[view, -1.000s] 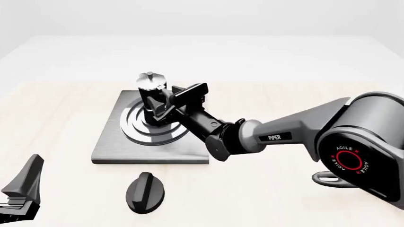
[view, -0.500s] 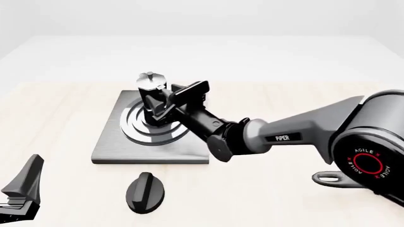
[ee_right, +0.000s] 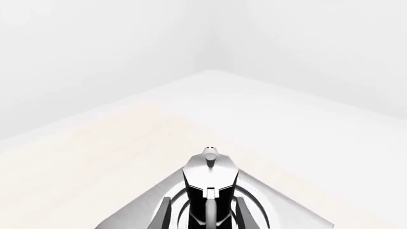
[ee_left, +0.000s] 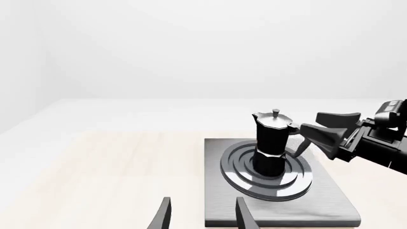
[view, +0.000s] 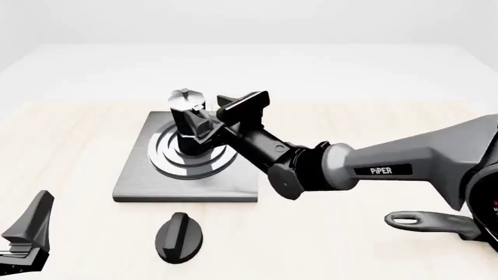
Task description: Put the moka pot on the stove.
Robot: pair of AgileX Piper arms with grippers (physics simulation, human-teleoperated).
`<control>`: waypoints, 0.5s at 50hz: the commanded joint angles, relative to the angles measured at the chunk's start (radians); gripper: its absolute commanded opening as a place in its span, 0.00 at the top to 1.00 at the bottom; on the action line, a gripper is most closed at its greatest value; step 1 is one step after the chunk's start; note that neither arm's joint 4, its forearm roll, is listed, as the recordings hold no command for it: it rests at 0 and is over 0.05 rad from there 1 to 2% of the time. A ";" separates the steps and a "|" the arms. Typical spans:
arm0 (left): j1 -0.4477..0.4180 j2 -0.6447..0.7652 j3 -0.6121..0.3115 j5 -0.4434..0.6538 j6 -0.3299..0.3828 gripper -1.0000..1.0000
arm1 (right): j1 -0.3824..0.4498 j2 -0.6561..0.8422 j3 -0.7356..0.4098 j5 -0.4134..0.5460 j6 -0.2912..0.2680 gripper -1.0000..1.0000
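The moka pot (view: 186, 123), black with a silver lid, stands upright on the round burner of the grey stove (view: 148, 184). It also shows in the left wrist view (ee_left: 272, 140) and the right wrist view (ee_right: 210, 179). My right gripper (view: 209, 133) is open just to the right of the pot, at its handle side. Its fingers are spread in the left wrist view (ee_left: 310, 123), and I cannot tell whether they touch the handle. My left gripper (view: 23, 239) is open and empty at the front left, far from the stove.
A black oval knob (view: 179, 236) lies on the table just in front of the stove. The right arm reaches across the stove's right back corner. The left gripper's fingers (ee_left: 164, 214) point toward the stove slab (ee_left: 330, 210).
The right gripper's wrist has risen and drawn slightly right, and the forearm has shifted right. The pot stays upright on the burner. The left gripper has not moved.
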 commanded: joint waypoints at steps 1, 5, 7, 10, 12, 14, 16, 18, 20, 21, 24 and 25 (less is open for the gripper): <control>0.000 0.000 0.000 0.000 0.000 0.00 | 0.005 -0.063 0.049 0.004 -0.011 0.00; 0.000 0.000 0.000 0.000 0.000 0.00 | -0.001 -0.082 0.065 0.002 -0.016 0.00; 0.000 0.000 0.000 0.000 0.000 0.00 | 0.001 -0.092 0.069 0.005 -0.018 0.00; 0.000 0.000 0.000 0.000 0.000 0.00 | -0.001 -0.103 0.073 0.008 -0.022 0.00; 0.000 0.000 0.000 0.000 0.000 0.00 | -0.001 -0.114 0.077 0.012 -0.025 0.00; 0.000 0.000 0.000 0.000 0.000 0.00 | 0.000 -0.122 0.080 0.014 -0.027 0.00; 0.000 0.000 0.000 0.000 0.000 0.00 | 0.001 -0.130 0.084 0.017 -0.029 0.00; 0.000 0.000 0.000 0.000 0.000 0.00 | 0.001 -0.139 0.089 0.019 -0.030 0.00; 0.000 0.000 0.000 0.000 0.000 0.00 | 0.001 -0.151 0.097 0.021 -0.032 0.00; 0.000 0.000 0.000 0.000 0.000 0.00 | 0.001 -0.151 0.097 0.021 -0.032 0.00; 0.000 0.000 0.000 0.000 0.000 0.00 | -0.001 -0.165 0.108 0.020 -0.034 0.00; 0.000 0.000 0.000 0.000 0.000 0.00 | -0.001 -0.169 0.111 0.020 -0.034 0.00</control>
